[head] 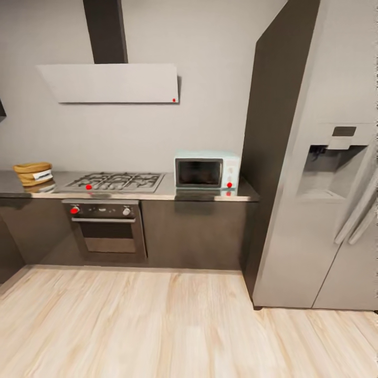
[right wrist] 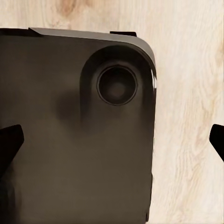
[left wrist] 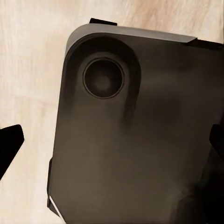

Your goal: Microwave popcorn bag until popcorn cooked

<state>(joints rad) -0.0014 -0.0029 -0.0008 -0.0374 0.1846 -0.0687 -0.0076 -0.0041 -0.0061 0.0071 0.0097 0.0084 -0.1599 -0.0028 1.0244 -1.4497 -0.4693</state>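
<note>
You face a pale grey wall (head: 210, 63) with a white hood (head: 110, 83) under a dark flue (head: 106, 30). Below it, dark cabinets (head: 194, 233) carry a glossy grey bench (head: 168, 194) with a steel hob (head: 116, 181) set in and a black oven (head: 107, 228) beneath. At your right stands a tall grey fridge (head: 325, 173) with a dispenser recess. Light wood planks cover the floor (head: 157, 325).

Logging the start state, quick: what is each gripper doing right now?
Left gripper: open, holding nothing.
Right gripper: open, holding nothing.
</note>
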